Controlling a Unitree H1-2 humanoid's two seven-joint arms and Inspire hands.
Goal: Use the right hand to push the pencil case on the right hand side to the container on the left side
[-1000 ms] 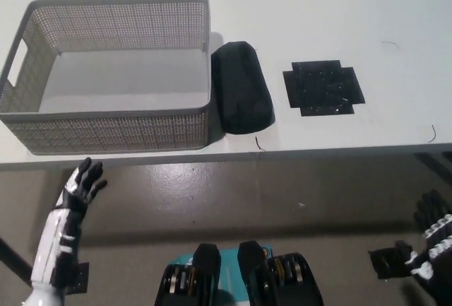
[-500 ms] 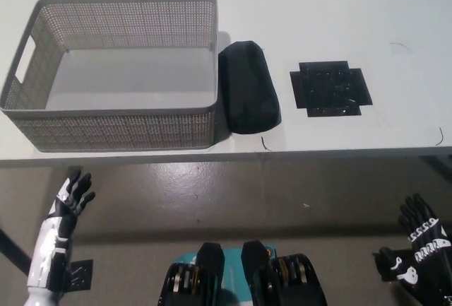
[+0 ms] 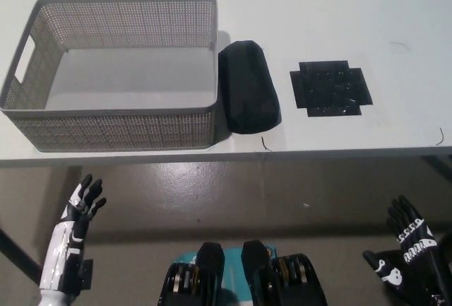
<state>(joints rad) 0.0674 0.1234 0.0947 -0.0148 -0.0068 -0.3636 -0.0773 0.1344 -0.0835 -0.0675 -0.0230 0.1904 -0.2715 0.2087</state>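
Note:
A black pencil case [image 3: 248,96] lies on the white table [image 3: 339,16], its long side against the right wall of the grey mesh basket [image 3: 113,71]. The basket holds nothing. My black right hand [image 3: 407,253] hangs low at the bottom right, below the table's front edge, fingers spread and holding nothing. It is far from the pencil case. My white left hand [image 3: 79,207] rests at the lower left, also below the table edge, fingers apart and empty.
A black cross-shaped tape mark [image 3: 330,88] lies on the table just right of the pencil case. The table's front edge [image 3: 318,153] runs across the picture's middle. Below it is brown floor.
The right hand has shifted slightly left and lower. The left hand has moved a little right and down. Since a second ago the camera shifted, so basket and case appear slightly moved.

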